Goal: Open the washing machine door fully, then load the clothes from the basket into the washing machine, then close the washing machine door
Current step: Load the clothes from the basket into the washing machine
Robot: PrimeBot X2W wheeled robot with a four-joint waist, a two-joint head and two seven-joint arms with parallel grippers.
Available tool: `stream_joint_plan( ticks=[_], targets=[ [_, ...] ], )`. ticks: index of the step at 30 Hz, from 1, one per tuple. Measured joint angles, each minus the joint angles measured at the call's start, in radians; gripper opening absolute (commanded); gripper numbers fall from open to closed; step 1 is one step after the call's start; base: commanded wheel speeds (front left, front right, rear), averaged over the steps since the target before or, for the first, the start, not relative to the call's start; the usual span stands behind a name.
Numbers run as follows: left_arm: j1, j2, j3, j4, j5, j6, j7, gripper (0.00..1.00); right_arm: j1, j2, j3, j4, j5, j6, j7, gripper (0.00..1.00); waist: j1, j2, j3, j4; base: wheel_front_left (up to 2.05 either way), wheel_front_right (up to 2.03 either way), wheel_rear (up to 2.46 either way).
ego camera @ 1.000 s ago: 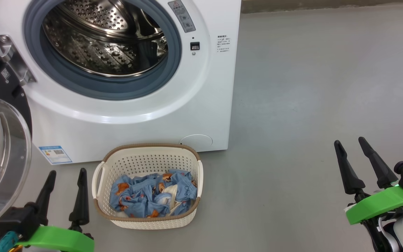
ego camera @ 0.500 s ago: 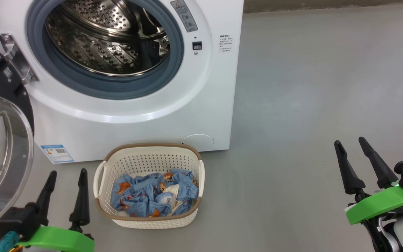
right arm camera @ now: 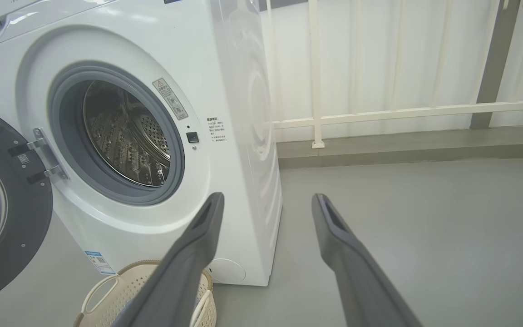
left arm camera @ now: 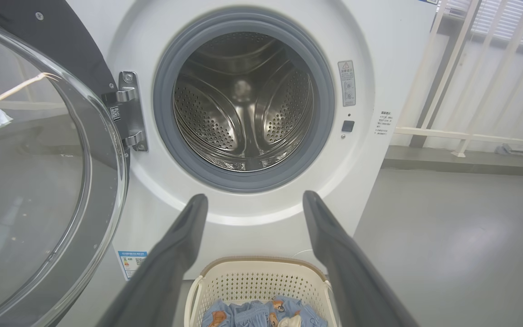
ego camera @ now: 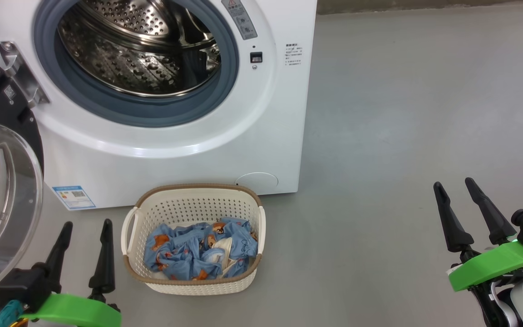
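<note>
The white washing machine (ego camera: 284,113) stands ahead with its steel drum (ego camera: 139,50) exposed. Its round black door (ego camera: 2,195) with the clear glass bowl is swung wide open on the left, hinge (ego camera: 18,75) showing. On the floor in front sits the cream basket (ego camera: 193,200) holding the crumpled light-blue bear-print clothes (ego camera: 200,250). My left gripper (ego camera: 86,229) is open, empty, just left of the basket. My right gripper (ego camera: 456,186) is open, empty, far to the right over bare floor. The left wrist view shows the drum (left arm camera: 243,100), door (left arm camera: 39,159) and basket (left arm camera: 261,277).
Grey floor (ego camera: 402,113) stretches to the right of the machine. A white railing (right arm camera: 379,111) and a low kerb run behind it. A blue label sticker (ego camera: 73,196) sits low on the machine's front.
The head view has shifted slightly, so machine and basket sit a little right and higher in the picture. Both grippers stay open where they were.
</note>
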Motion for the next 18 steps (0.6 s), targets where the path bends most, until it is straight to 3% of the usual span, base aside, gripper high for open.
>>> stream_joint_plan(
  ticks=[18],
  targets=[
    [0.0,0.003,-0.007,-0.001,-0.007,0.007,0.0,1.0,0.0,0.002,-0.004,-0.003,0.0,0.0,0.0,1.0,0.0,0.0,0.012,0.005,0.0,0.0,0.0]
  ],
)
